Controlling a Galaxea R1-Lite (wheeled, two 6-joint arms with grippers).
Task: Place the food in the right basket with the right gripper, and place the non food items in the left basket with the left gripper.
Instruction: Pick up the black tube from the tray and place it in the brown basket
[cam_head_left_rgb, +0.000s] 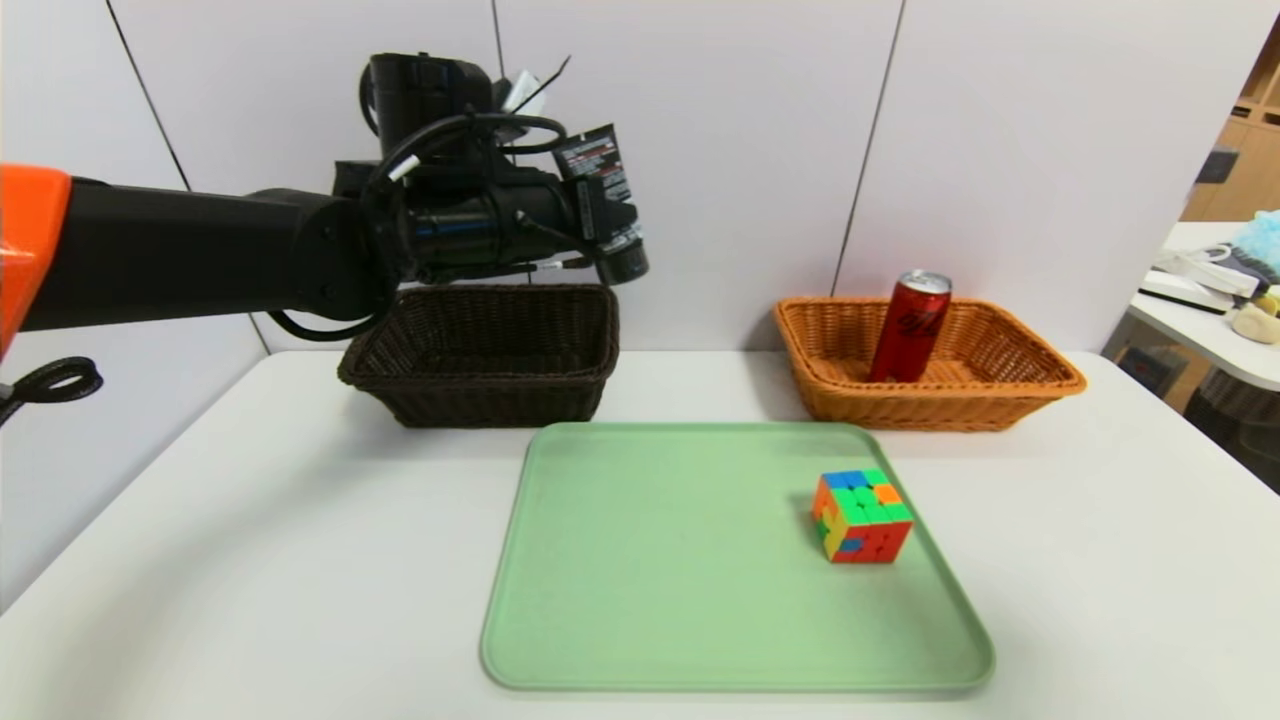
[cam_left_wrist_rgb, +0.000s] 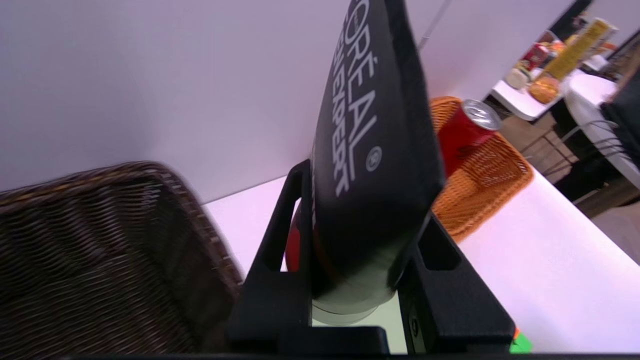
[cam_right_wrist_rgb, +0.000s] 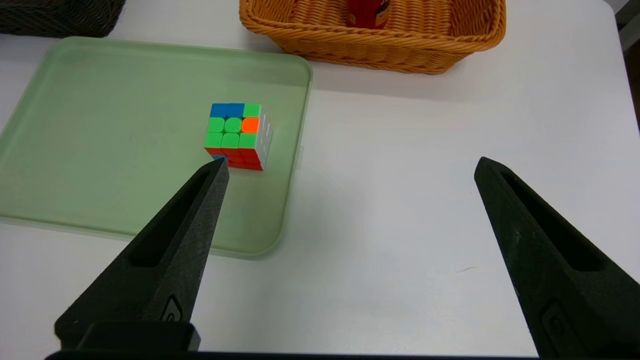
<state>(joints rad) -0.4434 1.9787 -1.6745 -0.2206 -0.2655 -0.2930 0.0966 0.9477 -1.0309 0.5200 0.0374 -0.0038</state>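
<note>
My left gripper (cam_head_left_rgb: 600, 225) is shut on the black squeeze tube (cam_head_left_rgb: 603, 190), holding it in the air just above the right end of the dark brown left basket (cam_head_left_rgb: 480, 350). In the left wrist view the tube (cam_left_wrist_rgb: 372, 150) fills the space between the black fingers (cam_left_wrist_rgb: 280, 260), with the dark basket (cam_left_wrist_rgb: 100, 250) beside it. The red can (cam_head_left_rgb: 910, 325) stands leaning in the orange-tan right basket (cam_head_left_rgb: 1000, 385). A multicoloured puzzle cube (cam_head_left_rgb: 862, 515) sits on the green tray (cam_head_left_rgb: 650, 580). My right gripper (cam_right_wrist_rgb: 350, 167) hangs open over bare table, near the cube (cam_right_wrist_rgb: 237, 134).
The white table (cam_head_left_rgb: 1100, 560) runs out to the right of the tray. The wall stands close behind both baskets. A second table with clutter (cam_head_left_rgb: 1215, 290) lies off to the far right.
</note>
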